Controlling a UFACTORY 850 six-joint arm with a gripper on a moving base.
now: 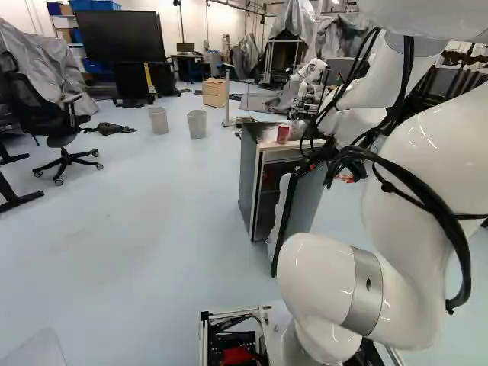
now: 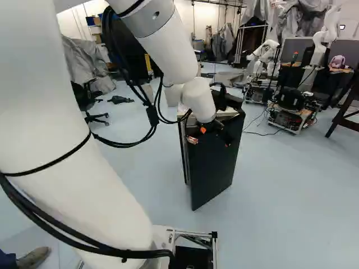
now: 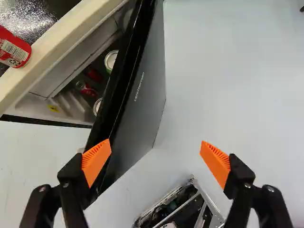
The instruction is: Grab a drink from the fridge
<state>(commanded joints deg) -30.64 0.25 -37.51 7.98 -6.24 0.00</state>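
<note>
Currently, my hand is open and grips nothing, its two orange pads spread wide. One finger lies over the near end of the fridge door; contact cannot be confirmed. The opposite finger has only floor behind it. I judge this placement suited to working the door by its edge, with one finger as a lever rather than with a pinch.

Beyond that finger, the door stands ajar. Through the gap, can lids show close behind it, probably on its inner shelves, and a red-and-silver can lies deeper. These are the candidate drinks. The opening looks too narrow for my spread hand; widen it before reaching in. Farthest out, past the rim of the fridge, a red can rests on top, outside the compartment, so it presumably falls outside the task.
</note>
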